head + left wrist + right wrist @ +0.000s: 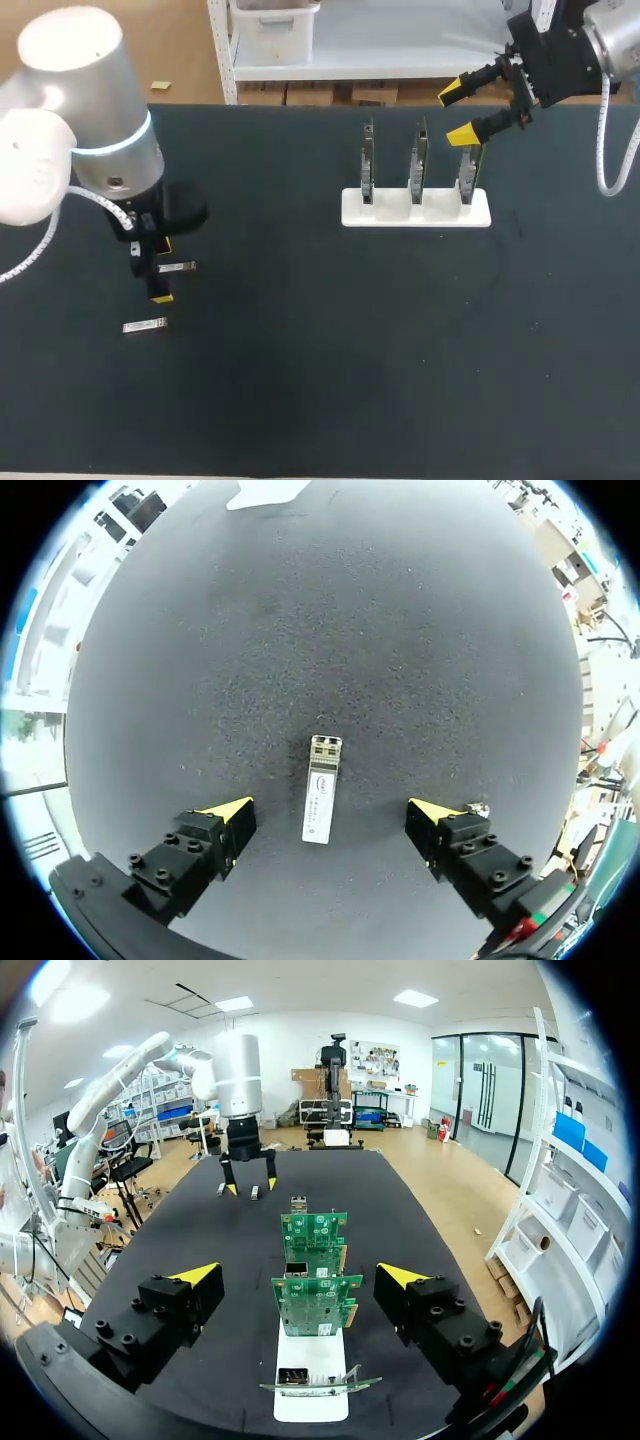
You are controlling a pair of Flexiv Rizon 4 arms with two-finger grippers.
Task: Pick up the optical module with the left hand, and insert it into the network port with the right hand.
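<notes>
While its two yellow-tipped fingers stand wide apart, the left gripper point(330, 815) hangs over the optical module point(321, 788), which lies flat on the dark table point(300, 630) between them. There is bare mat on either side of it, and neither finger touches it. In the head view this gripper is at the left of the frame, a little below mid-height. A second module point(145, 325) lies lower left of it, apart from the fingers. The left arm point(85, 130) comes in from the upper left corner. The right gripper point(460, 112) is in the upper right of the frame, its fingers also spread and nothing between them, just above and beside the rightmost of three circuit cards. These cards — left point(368, 165), middle point(419, 162) and right point(468, 178) — stand upright in a row on a white base point(415, 210), right of centre in the upper half. From the right wrist, the cards line up ahead of the open fingers, and a network port point(296, 1270) shows on the middle card's edge.
</notes>
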